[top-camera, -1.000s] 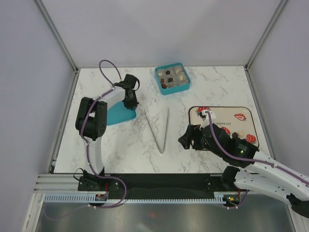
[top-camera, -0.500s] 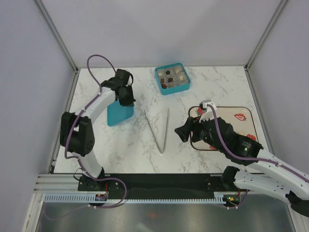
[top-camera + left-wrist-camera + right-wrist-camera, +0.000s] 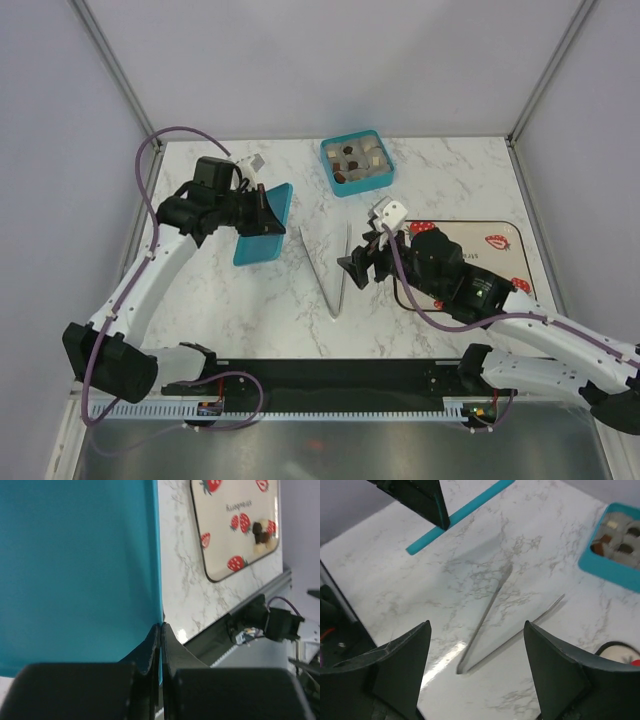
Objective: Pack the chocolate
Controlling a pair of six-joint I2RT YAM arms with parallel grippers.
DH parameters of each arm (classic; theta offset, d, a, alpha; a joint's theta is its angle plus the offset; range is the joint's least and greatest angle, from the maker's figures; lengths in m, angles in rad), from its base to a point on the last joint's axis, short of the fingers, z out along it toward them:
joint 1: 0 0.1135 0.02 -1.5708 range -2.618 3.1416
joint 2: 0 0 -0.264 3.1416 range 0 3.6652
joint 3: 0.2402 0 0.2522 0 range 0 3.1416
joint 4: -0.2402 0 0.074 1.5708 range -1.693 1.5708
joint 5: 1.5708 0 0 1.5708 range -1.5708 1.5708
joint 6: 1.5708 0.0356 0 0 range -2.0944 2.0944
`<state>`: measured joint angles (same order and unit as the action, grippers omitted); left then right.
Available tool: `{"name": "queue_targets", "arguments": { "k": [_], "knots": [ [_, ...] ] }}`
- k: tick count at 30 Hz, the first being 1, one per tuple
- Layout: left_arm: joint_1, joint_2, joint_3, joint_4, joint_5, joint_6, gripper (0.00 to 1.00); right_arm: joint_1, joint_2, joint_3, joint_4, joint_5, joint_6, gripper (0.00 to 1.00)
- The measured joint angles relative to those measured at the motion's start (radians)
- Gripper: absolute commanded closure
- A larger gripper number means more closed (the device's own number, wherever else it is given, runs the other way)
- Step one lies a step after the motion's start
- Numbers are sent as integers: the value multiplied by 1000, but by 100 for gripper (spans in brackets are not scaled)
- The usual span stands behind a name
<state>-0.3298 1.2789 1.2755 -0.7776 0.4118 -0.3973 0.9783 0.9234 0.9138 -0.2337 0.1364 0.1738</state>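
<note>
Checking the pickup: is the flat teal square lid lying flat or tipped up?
Tipped up: the left gripper pinches the teal lid by its edge, steeply tilted.

Gloss on the stone, matt on the plastic.
The desk (image 3: 430, 180) shows a polished white marble look, grey-veined, throwing back a bright glare, and the tongs (image 3: 487, 612) on it are thin bare metal, satin and lightly reflective. The lid (image 3: 75, 570) is smooth teal plastic, even and matt; the box (image 3: 330, 170) matches it in teal, with dull grey cells inside. The left fingers (image 3: 145, 655) and right fingers (image 3: 400, 655) are black plastic, matt with a faint sheen at the edges. The tray (image 3: 225, 540) looks smooth, cream, printed and dark-rimmed; the chocolate (image 3: 261, 530) on it is too small to judge.
</note>
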Motion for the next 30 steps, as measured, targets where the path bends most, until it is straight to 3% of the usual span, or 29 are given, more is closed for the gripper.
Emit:
{"name": "queue_targets", "arguments": {
  "k": [6,15,22,30],
  "knots": [
    [-2,-87,-63,-27,148,15,98,2,35,0,69,-8,-429,16],
    [-3,-130,-153,-38,237,40,98,31,192,23,144,-31,-1014,16],
    [-5,-123,-158,-36,277,58,98,103,333,71,170,-25,-1267,18],
    [-13,-104,-163,-19,307,60,98,200,418,111,187,19,-1439,18]
  ]
}}
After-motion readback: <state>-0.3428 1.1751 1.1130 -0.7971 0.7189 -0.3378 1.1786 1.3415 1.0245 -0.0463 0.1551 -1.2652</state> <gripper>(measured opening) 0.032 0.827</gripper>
